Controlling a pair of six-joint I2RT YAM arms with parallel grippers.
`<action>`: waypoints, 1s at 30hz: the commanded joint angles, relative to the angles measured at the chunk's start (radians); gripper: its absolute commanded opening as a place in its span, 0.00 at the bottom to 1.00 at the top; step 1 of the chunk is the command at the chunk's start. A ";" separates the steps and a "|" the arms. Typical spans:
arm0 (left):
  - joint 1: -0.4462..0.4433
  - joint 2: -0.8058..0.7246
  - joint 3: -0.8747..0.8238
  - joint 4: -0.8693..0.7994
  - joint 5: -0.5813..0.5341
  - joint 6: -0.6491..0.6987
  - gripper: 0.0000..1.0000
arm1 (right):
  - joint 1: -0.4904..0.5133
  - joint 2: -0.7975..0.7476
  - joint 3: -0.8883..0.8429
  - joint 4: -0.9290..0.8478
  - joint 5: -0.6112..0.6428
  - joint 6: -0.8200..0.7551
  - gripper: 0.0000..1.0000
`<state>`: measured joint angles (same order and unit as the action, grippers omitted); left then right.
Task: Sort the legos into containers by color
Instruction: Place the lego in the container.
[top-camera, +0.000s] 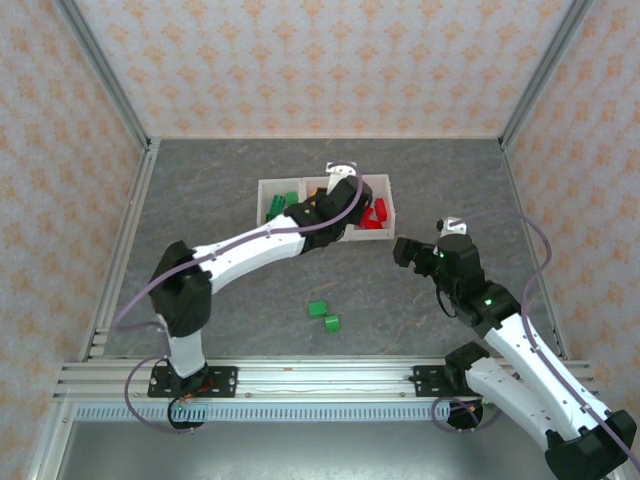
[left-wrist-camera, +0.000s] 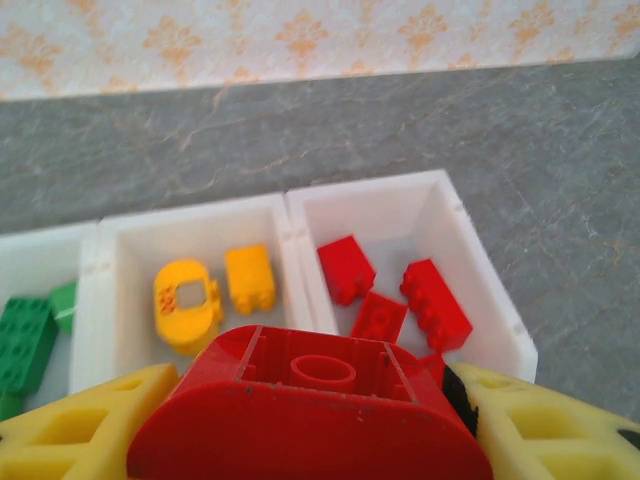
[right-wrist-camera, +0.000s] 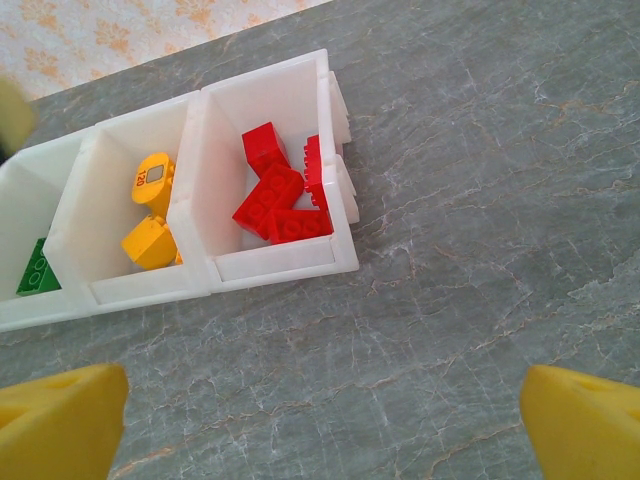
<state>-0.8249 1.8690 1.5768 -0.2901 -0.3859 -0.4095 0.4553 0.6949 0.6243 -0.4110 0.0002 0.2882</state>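
Red plastic, a curved brick (left-wrist-camera: 320, 400), is clamped between the yellow fingers of the left gripper (left-wrist-camera: 310, 445), its hollow underside facing the wrist camera. It hangs over the near wall of the containers (left-wrist-camera: 292, 215), roughly at the divider between the middle and right bins. The aim looks to be a drop among its own colour.

The right bin (left-wrist-camera: 400, 215) holds the other red bricks (left-wrist-camera: 435, 300), the middle bin (left-wrist-camera: 190, 235) the orange-yellow ones (left-wrist-camera: 250, 278), and the left bin (left-wrist-camera: 30, 255) green ones (left-wrist-camera: 25, 340). The row of bins stands towards the far edge of the table (top-camera: 220, 200), about midway along it.

Two loose green bricks (top-camera: 318, 309) lie just beside each other nearer the near edge, well apart from the bins and not yet sorted.

The right gripper (right-wrist-camera: 320, 420) hovers over bare table off the right end of the row with its jaws spread wide and nothing between them, probably keeping out of the left arm's way.
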 joint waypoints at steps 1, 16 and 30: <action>0.013 0.110 0.106 0.087 0.019 0.117 0.39 | 0.008 -0.006 -0.009 0.020 0.009 0.004 1.00; 0.071 0.539 0.600 -0.036 0.068 0.129 0.46 | 0.011 0.008 -0.011 0.020 0.007 0.003 1.00; 0.092 0.480 0.591 -0.088 0.083 0.088 0.97 | 0.011 0.017 -0.011 0.021 0.006 0.003 1.00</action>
<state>-0.7486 2.4115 2.1445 -0.3214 -0.2985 -0.3099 0.4603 0.7116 0.6243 -0.4107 0.0002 0.2882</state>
